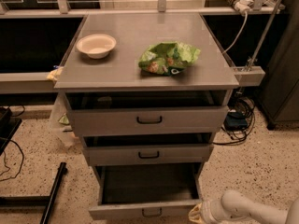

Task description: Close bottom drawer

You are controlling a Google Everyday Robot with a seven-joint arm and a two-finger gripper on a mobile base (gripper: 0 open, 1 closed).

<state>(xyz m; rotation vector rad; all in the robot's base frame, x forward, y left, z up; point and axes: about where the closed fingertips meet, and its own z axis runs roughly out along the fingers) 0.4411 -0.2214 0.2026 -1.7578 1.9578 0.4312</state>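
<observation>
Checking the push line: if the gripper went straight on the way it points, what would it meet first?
The gripper, low at bottom right, points left; it would probably meet the right end of the open bottom drawer front panel first. Depth is unclear, so it could pass just in front.

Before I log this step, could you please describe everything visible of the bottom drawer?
The bottom drawer is grey metal, the lowest of three, and is pulled far out. Its slim front panel carries a small dark loop handle at centre. The inside looks bare. The gripper sits by its right front corner; contact cannot be told.
</observation>
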